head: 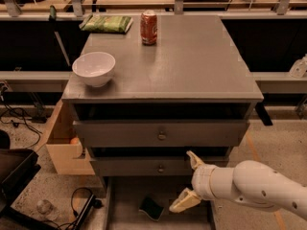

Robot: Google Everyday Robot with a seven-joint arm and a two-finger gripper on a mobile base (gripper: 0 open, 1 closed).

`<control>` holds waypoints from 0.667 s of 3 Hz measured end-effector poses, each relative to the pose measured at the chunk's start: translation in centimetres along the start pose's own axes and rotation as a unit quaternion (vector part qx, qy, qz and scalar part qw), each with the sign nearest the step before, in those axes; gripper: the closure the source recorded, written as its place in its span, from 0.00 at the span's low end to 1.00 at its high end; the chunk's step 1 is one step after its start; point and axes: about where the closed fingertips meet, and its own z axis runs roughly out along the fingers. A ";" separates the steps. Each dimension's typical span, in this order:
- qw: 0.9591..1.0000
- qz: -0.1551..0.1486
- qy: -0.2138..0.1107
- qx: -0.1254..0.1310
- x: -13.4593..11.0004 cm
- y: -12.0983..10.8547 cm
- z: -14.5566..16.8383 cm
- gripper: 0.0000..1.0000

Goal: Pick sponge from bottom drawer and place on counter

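The sponge [152, 208] is a small dark green pad lying on the grey floor of the open bottom drawer [125, 200] at the bottom of the view. My gripper [188, 181] hangs over the drawer just right of the sponge, on a white arm that comes in from the lower right. Its two pale fingers are spread apart, one up by the drawer front and one down near the sponge. It holds nothing. The counter [192, 61] is the flat grey top of the drawer cabinet.
On the counter stand a white bowl [94, 68] at front left, a red can [148, 27] at the back and a light green packet [106, 23] at back left. Two drawer fronts with knobs [161, 135] face me. A pale wooden box [64, 145] sits left of the cabinet.
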 end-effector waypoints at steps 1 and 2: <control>1.000 0.015 -0.006 0.026 6.5 -2.6 3.2 0.00; 0.998 0.068 -0.002 0.009 14.6 -1.1 6.5 0.00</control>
